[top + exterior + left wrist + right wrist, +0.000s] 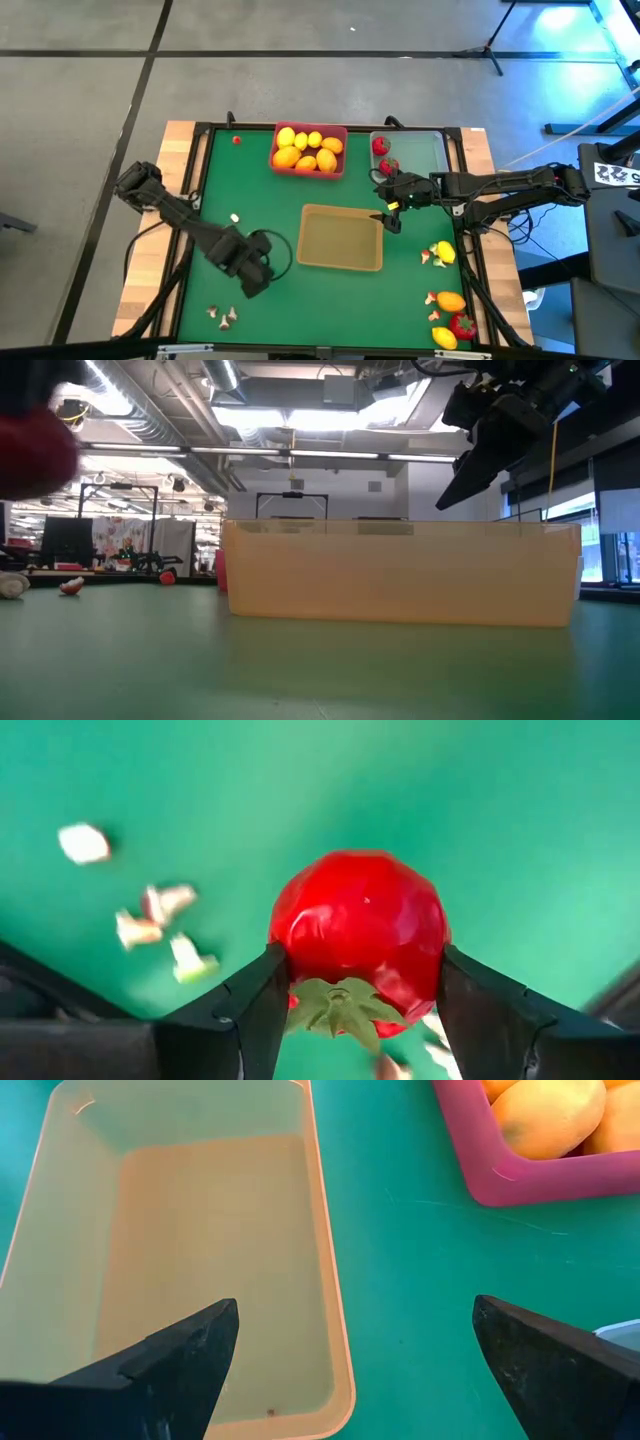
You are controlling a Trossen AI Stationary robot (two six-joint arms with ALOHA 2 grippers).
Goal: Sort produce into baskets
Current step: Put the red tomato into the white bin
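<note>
- High view: the green-topped table [330, 295] carries three shallow trays. The pink-red plastic basket [309, 168] at the far edge holds yellow and orange oval lemon-like fruits [306, 151]. Just beside it on the right, the pale clear basket [428, 150] holds two red strawberry-like fruits [384, 155]. The tan-yellow basket [341, 238] sits near the middle, with no produce in it.
- The left end effector [252, 278] hangs over the table's near left part, beside the tan-yellow basket; small white-brown mushroom-like bits [222, 316] lie nearer the front edge, and one more white bit [234, 218] lies farther back.
- The right end effector [392, 212] is between the clear basket and the tan-yellow one, at the latter's far right corner. Loose yellow, orange and red pieces [448, 318] lie at the near right corner.
- Low view: the tan-yellow basket's wall [400, 575] fills the middle; a dark end effector [470, 478] hangs above its right end; a blurred red shape [35, 455] shows at the left edge.
- Left wrist view: the left end effector [350, 1005] grips a glossy red toy fruit with a green leafy top [360, 935] between both fingers [250, 1015], above the green surface, with mushroom bits [150, 915] below.
- Right wrist view: the right end effector's fingers [175, 1355] stand wide apart and hold nothing, above the green strip between the tan-yellow basket [330, 1310] and the pink-red one [480, 1165].
</note>
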